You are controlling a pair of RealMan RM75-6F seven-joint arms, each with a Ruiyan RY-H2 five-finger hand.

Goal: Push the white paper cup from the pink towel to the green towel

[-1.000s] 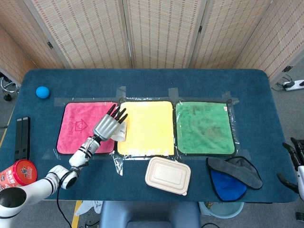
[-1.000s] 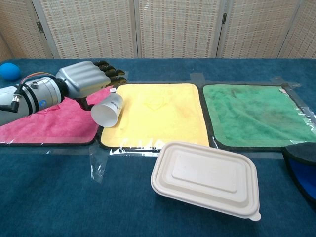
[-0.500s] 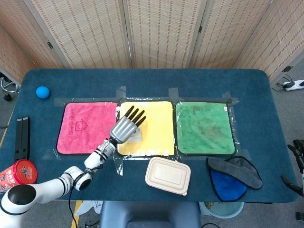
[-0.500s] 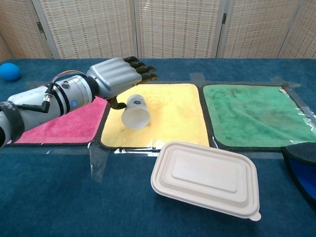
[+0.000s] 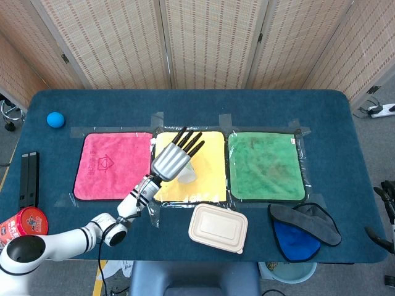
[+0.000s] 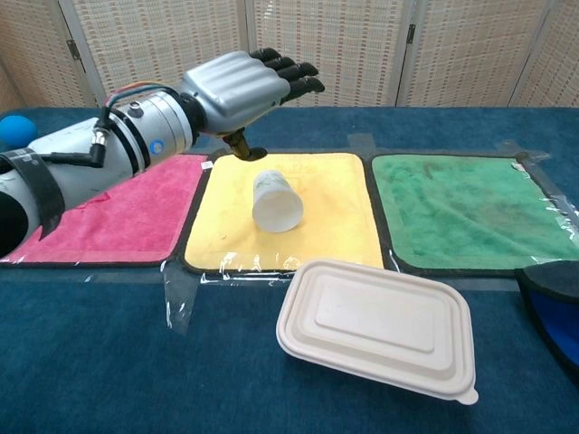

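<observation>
Your left hand (image 6: pixel 242 83), fingers spread and empty, hovers above the white paper cup (image 6: pixel 276 202) lying mid yellow towel (image 6: pixel 344 226).

Woven-reed folding screens (image 5: pixel 203 43) w/ pale frames run behind the table (image 5: pixel 185 105), closing off the rear. Table has a dark blue cloth top, rounded corners. Grey floor at the edges; white power strip (image 5: pixel 384 110) on the floor at far right. Even, soft light, no hard shadows.
</observation>
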